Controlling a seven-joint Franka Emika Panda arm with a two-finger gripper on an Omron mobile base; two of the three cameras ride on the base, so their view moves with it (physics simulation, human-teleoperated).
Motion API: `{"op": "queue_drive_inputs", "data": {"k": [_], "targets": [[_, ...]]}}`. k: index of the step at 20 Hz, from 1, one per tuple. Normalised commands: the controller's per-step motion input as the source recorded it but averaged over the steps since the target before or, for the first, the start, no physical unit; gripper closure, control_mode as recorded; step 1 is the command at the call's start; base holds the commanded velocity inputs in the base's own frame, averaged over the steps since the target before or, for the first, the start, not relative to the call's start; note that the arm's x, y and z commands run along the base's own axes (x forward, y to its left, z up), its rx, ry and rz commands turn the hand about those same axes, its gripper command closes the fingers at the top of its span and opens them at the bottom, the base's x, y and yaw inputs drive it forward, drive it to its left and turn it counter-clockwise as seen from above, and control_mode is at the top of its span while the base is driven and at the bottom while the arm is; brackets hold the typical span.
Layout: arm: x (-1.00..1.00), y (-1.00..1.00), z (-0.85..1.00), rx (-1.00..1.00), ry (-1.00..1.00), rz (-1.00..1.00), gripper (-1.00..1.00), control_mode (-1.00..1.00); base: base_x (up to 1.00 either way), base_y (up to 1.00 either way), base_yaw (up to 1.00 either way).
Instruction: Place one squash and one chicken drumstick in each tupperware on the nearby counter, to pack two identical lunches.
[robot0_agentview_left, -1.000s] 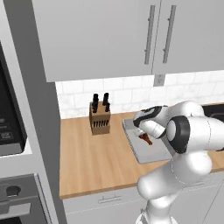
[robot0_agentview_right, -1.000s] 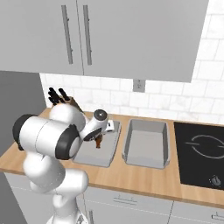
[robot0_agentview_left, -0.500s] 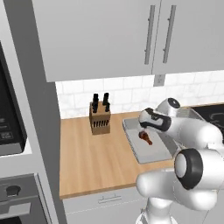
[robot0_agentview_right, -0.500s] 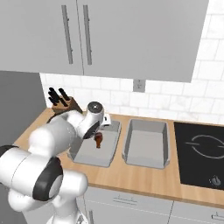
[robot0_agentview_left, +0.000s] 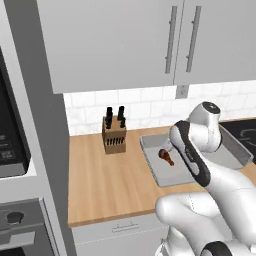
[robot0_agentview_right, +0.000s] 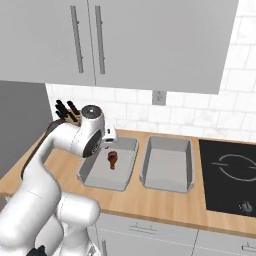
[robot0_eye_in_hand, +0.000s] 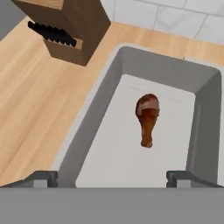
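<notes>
One dark reddish-brown chicken drumstick (robot0_eye_in_hand: 148, 118) lies loose on the floor of the left grey tupperware (robot0_eye_in_hand: 166, 70), thick end toward the far wall. My gripper (robot0_eye_in_hand: 112, 177) hovers above that container's near end, open, its fingertips (robot0_eye_in_hand: 43, 176) wide apart with nothing between them. From the right base view, the drumstick (robot0_agentview_right: 113, 159) rests in the left tupperware (robot0_agentview_right: 95, 172) and the right tupperware (robot0_agentview_right: 167, 165) stands beside it with nothing in it. Both sit on the wooden counter (robot0_agentview_right: 210, 202). The squash is out of view.
A wooden knife block (robot0_agentview_left: 114, 135) stands on the counter left of the containers, by the tiled wall. The black stovetop (robot0_agentview_right: 230, 170) lies to the right of the second container. Upper cabinets hang overhead. Bare counter (robot0_agentview_left: 110, 175) stretches in front of the knife block.
My gripper has opened and let go of the drumstick, which now lies in the left tupperware. The hand has drawn back above the container.
</notes>
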Motion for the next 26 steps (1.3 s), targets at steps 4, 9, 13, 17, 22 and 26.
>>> {"op": "queue_drive_inputs", "data": {"k": [4, 9, 13, 17, 22, 26], "targets": [[-1.0, 0.18, 0.0, -0.05, -0.26, 0.0, -1.0, -1.0, 0.0, 0.0, 0.0], [-0.99, 0.2, 0.0, -0.03, -0.11, -0.01, -1.0, -1.0, 0.0, 0.0, 0.0], [-0.25, 0.07, 0.0, -0.01, -0.01, 0.0, -1.0, 1.0, -0.75, 0.17, 0.0], [0.0, 0.0, 0.0, 0.0, 0.0, 0.0, -1.0, 1.0, -1.0, 0.23, 0.0], [0.0, 0.0, 0.0, 0.0, 0.0, 0.0, -1.0, 1.0, -1.0, 0.47, 0.1], [0.0, 0.0, 0.0, 0.0, 0.0, 0.0, -1.0, 1.0, -1.0, 0.56, 0.24]]}}
